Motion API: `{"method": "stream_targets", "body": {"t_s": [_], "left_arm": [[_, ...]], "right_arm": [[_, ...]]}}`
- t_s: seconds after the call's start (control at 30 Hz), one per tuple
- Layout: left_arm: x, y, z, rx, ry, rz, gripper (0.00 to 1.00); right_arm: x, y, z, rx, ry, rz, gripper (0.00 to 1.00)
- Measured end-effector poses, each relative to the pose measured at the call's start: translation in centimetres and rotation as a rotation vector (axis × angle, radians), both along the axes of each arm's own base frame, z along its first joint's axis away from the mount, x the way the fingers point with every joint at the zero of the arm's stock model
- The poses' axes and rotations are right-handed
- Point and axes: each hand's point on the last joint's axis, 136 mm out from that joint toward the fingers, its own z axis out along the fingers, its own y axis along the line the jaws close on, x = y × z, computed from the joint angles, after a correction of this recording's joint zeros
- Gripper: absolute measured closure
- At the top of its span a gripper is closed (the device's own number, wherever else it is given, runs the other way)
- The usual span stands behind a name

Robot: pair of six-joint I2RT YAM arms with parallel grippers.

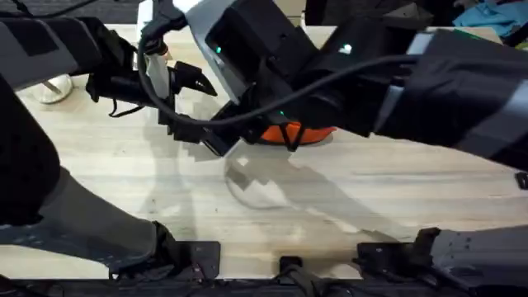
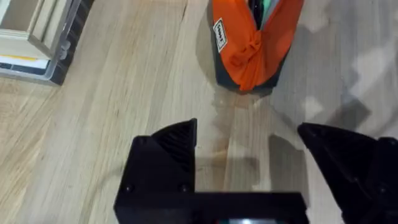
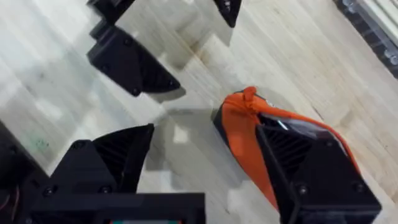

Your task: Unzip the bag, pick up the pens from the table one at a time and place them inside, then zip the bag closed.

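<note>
The orange bag (image 2: 255, 43) sits on the wooden table (image 2: 124, 93), and both arms have their tips close to it. In the left wrist view the bag lies straight ahead of the left gripper (image 2: 249, 155), a little way off, with bare table between them. The bag's long side runs away from that gripper, so the gripper faces one bunched-up end of it. The top of the bag looks open, and something dark and a bit of green show inside, but I cannot tell what they are.

The left gripper is spread wide. Its two black fingers (image 2: 177, 140) hold nothing and touch nothing.

The right gripper (image 3: 205, 155) is nearer to the bag. It is also spread wide, and one of its fingers (image 3: 298, 155) sits right in front of the bag's open top. I cannot tell if that finger touches the cloth or just hangs over it. Its other finger is over bare table beside the bag. It holds nothing that I can see. The left gripper's fingers also show in this view, past the bunched end of the bag.

From above, a bit of the bag (image 1: 318, 132) peeks out from under the dark arms.

I think the right gripper is the better one to work on the bag's top next, since it is already there.
</note>
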Motion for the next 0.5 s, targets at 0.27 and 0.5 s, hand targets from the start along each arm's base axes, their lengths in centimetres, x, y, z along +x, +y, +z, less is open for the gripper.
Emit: {"method": "stream_targets", "body": {"t_s": [0.27, 0.5], "left_arm": [[0.0, 0.0, 0.0, 0.0, 0.0, 0.0, 0.008], [0.0, 0.0, 0.0, 0.0, 0.0, 0.0, 0.007]], "right_arm": [[0.9, -0.1, 0.0, -0.037, 0.008, -0.058, 0.003], [1.6, 0.1, 0.5, -0.067, 0.023, -0.101, 0.003]]}}
